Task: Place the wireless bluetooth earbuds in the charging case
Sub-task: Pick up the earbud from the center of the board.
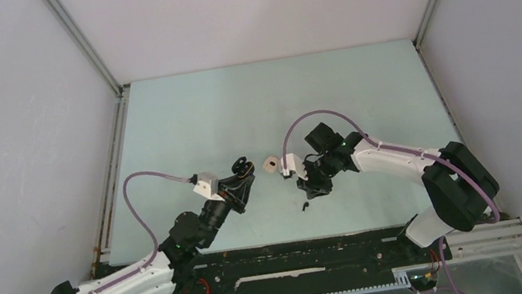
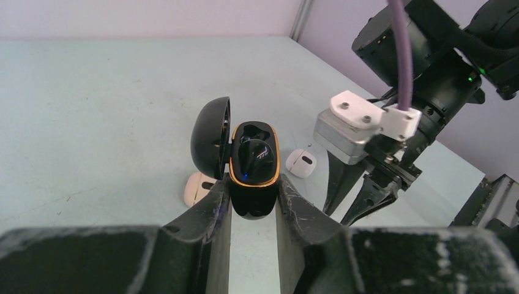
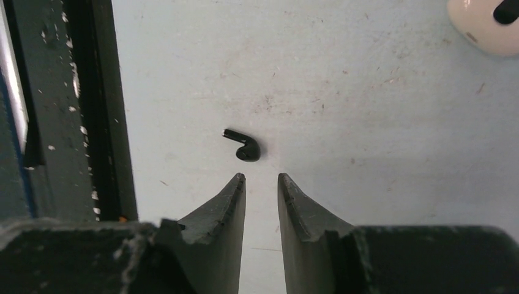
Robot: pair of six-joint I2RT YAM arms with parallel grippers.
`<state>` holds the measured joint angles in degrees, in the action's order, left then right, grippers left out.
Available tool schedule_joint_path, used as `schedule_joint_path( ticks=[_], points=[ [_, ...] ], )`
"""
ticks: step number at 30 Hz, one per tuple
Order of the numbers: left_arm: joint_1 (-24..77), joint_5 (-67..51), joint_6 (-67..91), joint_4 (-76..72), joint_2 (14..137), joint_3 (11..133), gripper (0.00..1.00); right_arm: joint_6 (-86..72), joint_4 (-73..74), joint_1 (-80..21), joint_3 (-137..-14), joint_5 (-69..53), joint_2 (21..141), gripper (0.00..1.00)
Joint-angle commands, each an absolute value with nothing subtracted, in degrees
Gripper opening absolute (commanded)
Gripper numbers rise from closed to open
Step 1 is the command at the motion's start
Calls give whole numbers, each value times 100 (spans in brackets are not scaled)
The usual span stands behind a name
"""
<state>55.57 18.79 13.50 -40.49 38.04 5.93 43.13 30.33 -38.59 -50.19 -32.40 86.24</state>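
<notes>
While the left hand [image 2: 253, 184] is clamped on the lower body of the one black charging case [image 2: 252, 202], with the lid [image 2: 211, 144] swung open to the left, the right hand [image 3: 261, 179] holds nothing. Its two fingers stand a narrow gap apart over the bare worktop [image 1: 236, 104].

One black earbud [image 3: 245, 149] lies loose on the worktop on its side, its stem pointing left in the right wrist view. It sits just ahead of the right hand's fingertips, slightly toward the left finger, and touches neither. A dark shape fills the case's gold-rimmed well, but I cannot tell whether it is a second bud.

Two pale rounded pieces rest on the worktop beside the case. One [image 2: 301, 163] is just to its right, between the case and the right hand. The other [image 2: 199, 188] is just to its left, partly behind the left hand's finger. From above only one pale piece [image 1: 270, 163] shows, between the two hands.

The black rail [image 3: 98, 122] along the worktop's near edge runs close by the loose earbud, on its left in the right wrist view. The two hands are near each other at mid-worktop. Beyond them the surface runs on to the back wall and both side walls, well apart from either arm.
</notes>
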Motion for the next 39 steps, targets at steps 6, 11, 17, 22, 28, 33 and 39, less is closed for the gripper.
schedule_joint_path(
  ticks=[6,11,17,22,28,33,39],
  points=[
    [5520,1895,1390,-4287,3612,577,0,3588,3170,-3797,-5142,-3411,8643,31],
    [5520,1913,1406,-4234,3518,541,0,4486,2831,-3990,-4747,-3142,8267,33],
    [5520,1959,1397,-4213,3454,508,0,5039,1562,-4342,-3824,-2870,7464,37],
    [5520,1957,1419,-4201,3428,505,0,5486,1665,-4881,-3850,-2324,7923,37],
    [5520,1972,1474,-4326,3428,414,0,5636,1662,-5147,-3939,-1996,8260,36],
    [5520,1944,1472,-4386,3462,381,0,5572,1609,-5103,-3955,-2000,8250,36],
    [5520,1930,1493,-4537,3561,324,0,5531,1628,-4978,-3955,-2023,8169,37]
  ],
)
